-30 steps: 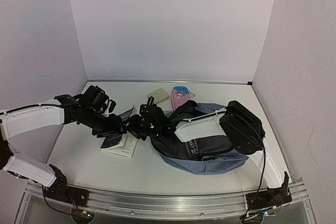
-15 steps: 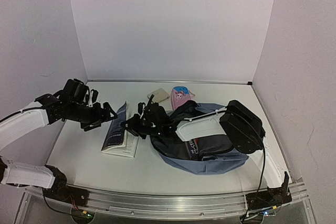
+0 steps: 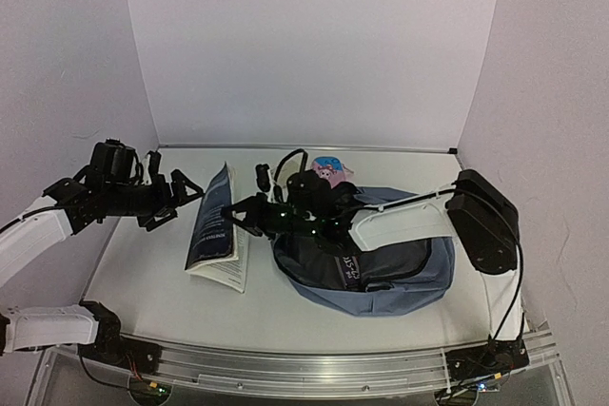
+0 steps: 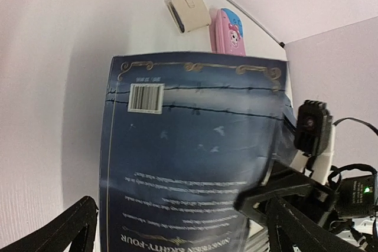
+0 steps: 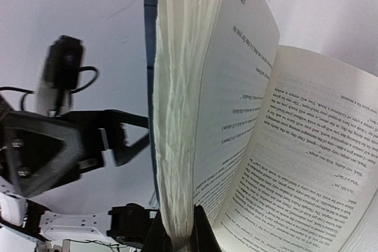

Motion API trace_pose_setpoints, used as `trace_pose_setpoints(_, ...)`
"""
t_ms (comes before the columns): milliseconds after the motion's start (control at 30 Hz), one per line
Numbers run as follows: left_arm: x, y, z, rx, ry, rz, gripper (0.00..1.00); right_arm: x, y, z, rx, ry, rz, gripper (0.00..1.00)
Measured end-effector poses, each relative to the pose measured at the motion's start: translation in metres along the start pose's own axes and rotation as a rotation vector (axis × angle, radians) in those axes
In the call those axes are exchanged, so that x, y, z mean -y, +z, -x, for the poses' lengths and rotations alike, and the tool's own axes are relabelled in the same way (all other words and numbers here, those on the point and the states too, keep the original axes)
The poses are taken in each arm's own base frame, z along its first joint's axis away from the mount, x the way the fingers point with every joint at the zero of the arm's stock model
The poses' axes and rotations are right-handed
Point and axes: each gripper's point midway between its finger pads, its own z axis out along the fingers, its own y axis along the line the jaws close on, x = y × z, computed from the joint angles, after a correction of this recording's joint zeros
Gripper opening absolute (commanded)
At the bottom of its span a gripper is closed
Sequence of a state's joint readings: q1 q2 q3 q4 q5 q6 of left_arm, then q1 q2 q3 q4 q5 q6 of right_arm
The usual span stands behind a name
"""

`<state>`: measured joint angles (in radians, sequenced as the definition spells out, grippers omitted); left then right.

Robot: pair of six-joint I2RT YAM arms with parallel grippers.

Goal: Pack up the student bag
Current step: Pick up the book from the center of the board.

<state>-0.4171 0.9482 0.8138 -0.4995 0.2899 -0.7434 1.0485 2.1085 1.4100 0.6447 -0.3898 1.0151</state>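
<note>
The student bag (image 3: 381,284), grey-blue with a dark open mouth, lies right of centre on the table. A paperback book (image 3: 211,227) with a dark blue cover (image 4: 189,157) stands half raised just left of the bag. Its lower pages hang open just above the table. My right gripper (image 3: 231,210) reaches across the bag and is shut on the cover and a thick block of pages (image 5: 184,146). The rest of the pages fall open to the right in the right wrist view. My left gripper (image 3: 177,199) hangs open a little left of the book, touching nothing.
A pink pencil case (image 3: 328,170) lies behind the bag, and a cream wallet (image 4: 188,13) lies beside the case (image 4: 228,30). White walls close in the table on three sides. A metal rail (image 3: 304,368) runs along the near edge.
My left gripper opened, let go of the book and drew back to the left. My right gripper closed on the book's edge and tilted the cover side up.
</note>
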Motion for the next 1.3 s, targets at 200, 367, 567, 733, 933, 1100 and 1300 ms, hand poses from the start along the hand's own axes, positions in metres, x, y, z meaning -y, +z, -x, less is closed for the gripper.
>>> trace_pose_setpoints(200, 0.028, -0.019, -0.001, 0.025, 0.017, -0.150, 1.00, -0.062, -0.023, 0.017, 0.024, -0.060, 0.147, 0.00)
trace_pose_setpoints(367, 0.054, -0.038, 0.003, 0.054, 0.037, -0.273, 1.00, -0.093, -0.039, 0.022, 0.026, -0.094, 0.214, 0.00)
trace_pose_setpoints(567, 0.064, -0.033, -0.002, -0.004, 0.031, -0.329, 1.00, -0.111, -0.051, 0.021, 0.011, -0.117, 0.260, 0.00)
trace_pose_setpoints(733, 0.069, -0.028, -0.004, -0.034, 0.036, -0.358, 1.00, -0.113, -0.056, 0.018, -0.005, -0.120, 0.270, 0.00)
trace_pose_setpoints(933, 0.077, -0.026, -0.005, -0.064, 0.027, -0.406, 0.99, -0.117, -0.059, 0.017, -0.007, -0.134, 0.293, 0.00)
trace_pose_setpoints(1100, 0.082, -0.025, -0.008, -0.093, 0.012, -0.437, 0.96, -0.121, -0.063, 0.016, -0.005, -0.146, 0.325, 0.00)
trace_pose_setpoints(1300, 0.085, -0.025, -0.010, -0.106, -0.002, -0.466, 0.95, -0.127, -0.069, 0.016, 0.000, -0.159, 0.354, 0.00)
